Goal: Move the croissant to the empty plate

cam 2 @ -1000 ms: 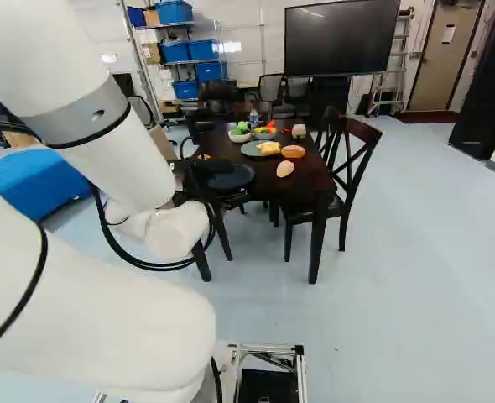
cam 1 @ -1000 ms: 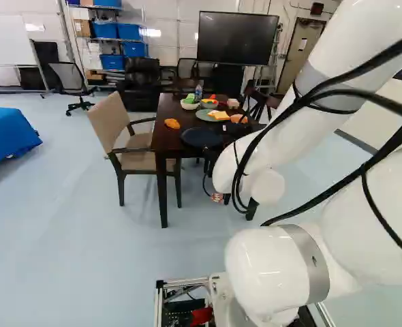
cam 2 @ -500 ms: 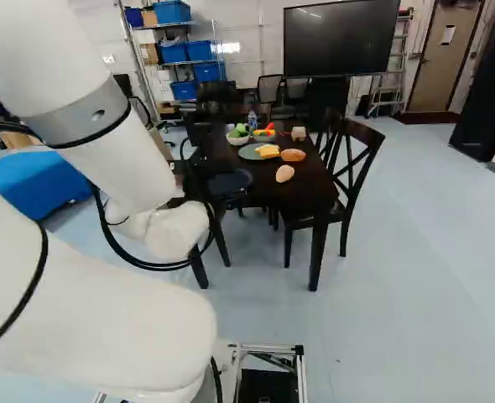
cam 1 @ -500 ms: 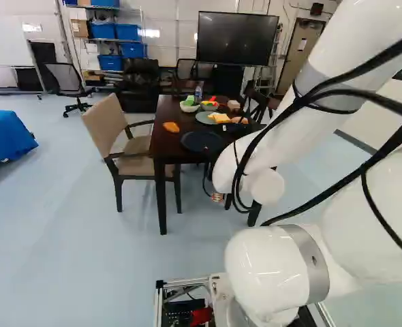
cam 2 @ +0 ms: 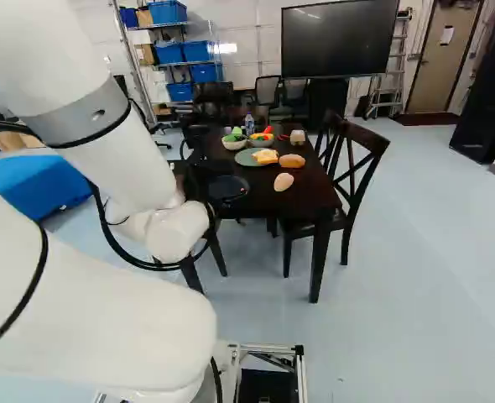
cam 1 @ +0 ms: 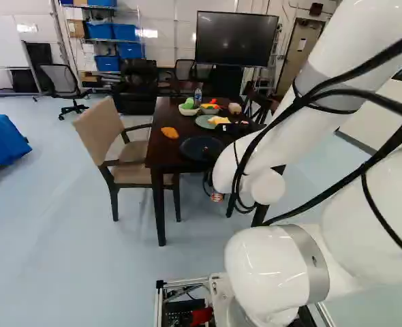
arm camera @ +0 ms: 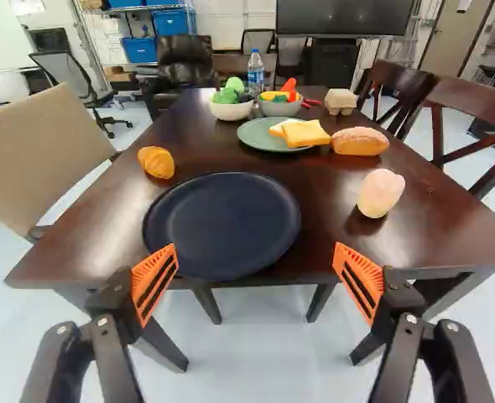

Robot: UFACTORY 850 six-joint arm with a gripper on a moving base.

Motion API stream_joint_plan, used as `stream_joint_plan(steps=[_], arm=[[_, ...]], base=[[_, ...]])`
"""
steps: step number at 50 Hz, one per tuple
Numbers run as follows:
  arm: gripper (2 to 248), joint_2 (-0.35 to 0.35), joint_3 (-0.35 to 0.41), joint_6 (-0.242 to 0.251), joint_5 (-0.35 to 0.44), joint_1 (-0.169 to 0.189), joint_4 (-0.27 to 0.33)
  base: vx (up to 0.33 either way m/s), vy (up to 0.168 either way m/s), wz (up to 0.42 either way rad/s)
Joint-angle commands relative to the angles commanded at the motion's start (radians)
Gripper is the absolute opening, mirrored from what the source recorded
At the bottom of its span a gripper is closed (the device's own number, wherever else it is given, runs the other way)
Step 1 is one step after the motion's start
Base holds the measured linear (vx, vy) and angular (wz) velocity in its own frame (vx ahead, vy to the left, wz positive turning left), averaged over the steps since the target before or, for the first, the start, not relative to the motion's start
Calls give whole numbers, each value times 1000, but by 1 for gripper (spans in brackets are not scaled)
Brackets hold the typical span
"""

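Note:
In the left base view a dark part of my gripper [cam 1: 240, 127] shows beyond the arm, its fingertips hidden. The wrist view has the gripper [arm camera: 256, 281] open, orange pads wide apart and nothing between them, short of the table's near edge. Ahead of it lies the empty dark blue plate [arm camera: 222, 225], also in the left base view as a dark plate [cam 1: 201, 148]. The golden croissant [arm camera: 156, 162] rests on bare tabletop beside that plate, on the side of the beige armchair; the left base view shows the croissant [cam 1: 169, 132] too.
On the dark table [arm camera: 88, 227] stand a green plate [arm camera: 256, 134] with bread slices, two bowls, a bottle [arm camera: 255, 70], a loaf [arm camera: 359, 141], an egg-shaped item [arm camera: 380, 193] and a small carton. A beige armchair [cam 1: 105, 136] and wooden chairs [cam 2: 356, 168] flank it.
The base has moved toward the table, which now appears larger and nearer in both base views. My arm keeps its pose against the joint at their foot.

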State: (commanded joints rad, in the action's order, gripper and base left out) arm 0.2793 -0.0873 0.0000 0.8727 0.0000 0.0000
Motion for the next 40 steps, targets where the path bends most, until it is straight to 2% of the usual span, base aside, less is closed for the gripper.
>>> stream_joint_plan(steps=[28, 40], arm=[[247, 0, 0, 0, 0, 0, 0], [247, 0, 0, 0, 0, 0, 0]], base=[[147, -5, -14], [75, -3, -10]])
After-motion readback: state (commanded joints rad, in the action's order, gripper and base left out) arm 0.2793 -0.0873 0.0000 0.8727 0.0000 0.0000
